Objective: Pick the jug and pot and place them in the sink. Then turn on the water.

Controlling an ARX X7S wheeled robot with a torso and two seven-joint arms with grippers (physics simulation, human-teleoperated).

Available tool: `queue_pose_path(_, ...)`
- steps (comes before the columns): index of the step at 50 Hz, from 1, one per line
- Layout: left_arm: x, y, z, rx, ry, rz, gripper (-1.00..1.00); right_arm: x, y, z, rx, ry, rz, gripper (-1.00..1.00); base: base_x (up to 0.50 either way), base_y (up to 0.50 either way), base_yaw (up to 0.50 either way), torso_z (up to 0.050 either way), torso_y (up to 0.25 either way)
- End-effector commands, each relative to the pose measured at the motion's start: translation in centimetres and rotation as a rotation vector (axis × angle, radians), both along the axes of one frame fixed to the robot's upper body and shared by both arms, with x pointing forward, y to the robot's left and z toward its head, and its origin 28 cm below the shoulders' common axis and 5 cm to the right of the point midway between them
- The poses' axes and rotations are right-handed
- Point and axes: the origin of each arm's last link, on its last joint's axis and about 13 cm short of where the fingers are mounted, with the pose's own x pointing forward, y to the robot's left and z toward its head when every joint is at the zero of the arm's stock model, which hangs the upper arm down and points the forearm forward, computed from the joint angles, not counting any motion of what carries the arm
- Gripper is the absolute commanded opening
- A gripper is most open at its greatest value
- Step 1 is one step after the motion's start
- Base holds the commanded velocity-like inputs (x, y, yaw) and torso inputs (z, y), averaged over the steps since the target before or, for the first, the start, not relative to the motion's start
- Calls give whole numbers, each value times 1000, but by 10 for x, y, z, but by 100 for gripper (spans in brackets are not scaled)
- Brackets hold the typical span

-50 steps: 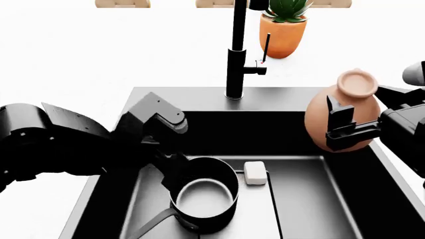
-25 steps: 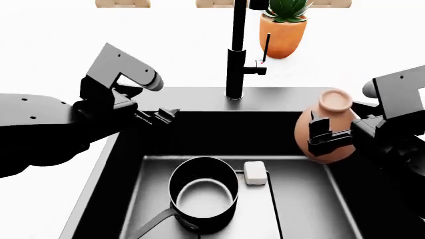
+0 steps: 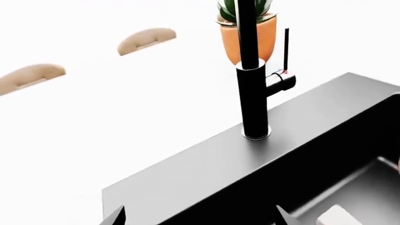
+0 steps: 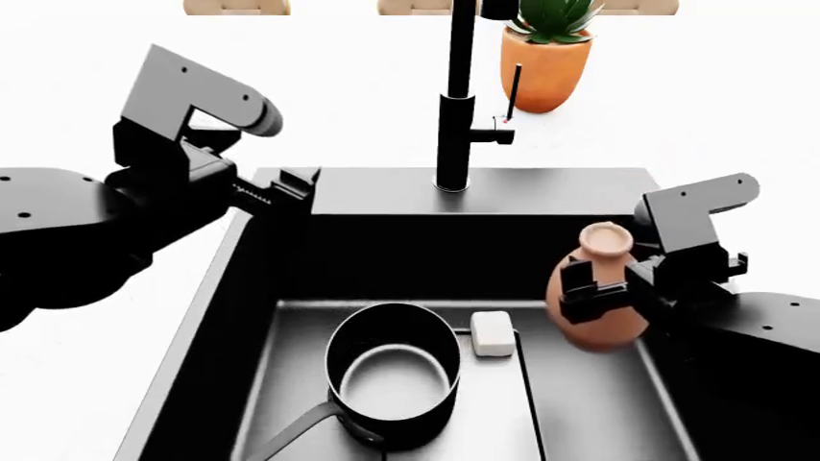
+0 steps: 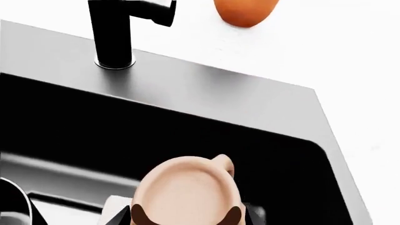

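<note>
The black pot (image 4: 391, 373) stands upright on the floor of the sink (image 4: 551, 179), handle toward the near left. The terracotta jug (image 4: 597, 305) hangs upright inside the basin at its right side, and my right gripper (image 4: 602, 288) is shut on its belly. Whether its base touches the floor I cannot tell. The right wrist view looks down on the jug's mouth (image 5: 185, 188) between the fingers of the right gripper (image 5: 187, 220). My left gripper (image 4: 292, 188) is open and empty over the sink's back-left corner; the left gripper (image 3: 200, 220) shows only its tips. No water is in view at the tap (image 4: 455, 106).
An orange planter (image 4: 548, 60) with a green plant stands behind the tap, by its thin lever (image 4: 513, 91). A small white block (image 4: 493, 333) lies on the basin floor next to the pot. White counter surrounds the sink.
The left gripper let go of the pot, rose out of the basin and moved to the back left. The right arm lowered the jug from rim height into the basin.
</note>
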Motion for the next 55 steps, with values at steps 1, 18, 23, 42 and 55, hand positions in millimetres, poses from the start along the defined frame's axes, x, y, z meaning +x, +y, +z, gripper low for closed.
queue_pose_path(1,1,2,1,-4,-11,13,100,10,1,-22,0,47,-14,-100,0,0,0,0,0)
queue_pose_path(18,2,2,0,-2,-7,11,100,12,0,-43,9,98,-28,-100,0,0,0,0,1)
queue_pose_path(23,2,3,-1,-2,-6,12,100,13,2,-48,11,110,-23,-100,0,0,0,0,0)
queue_pose_path(42,3,3,-1,6,-2,10,100,13,2,-63,39,132,-28,-100,0,0,0,1,1)
queue_pose_path(55,4,4,-3,13,0,11,100,13,1,-67,36,143,-31,-100,0,0,0,0,0)
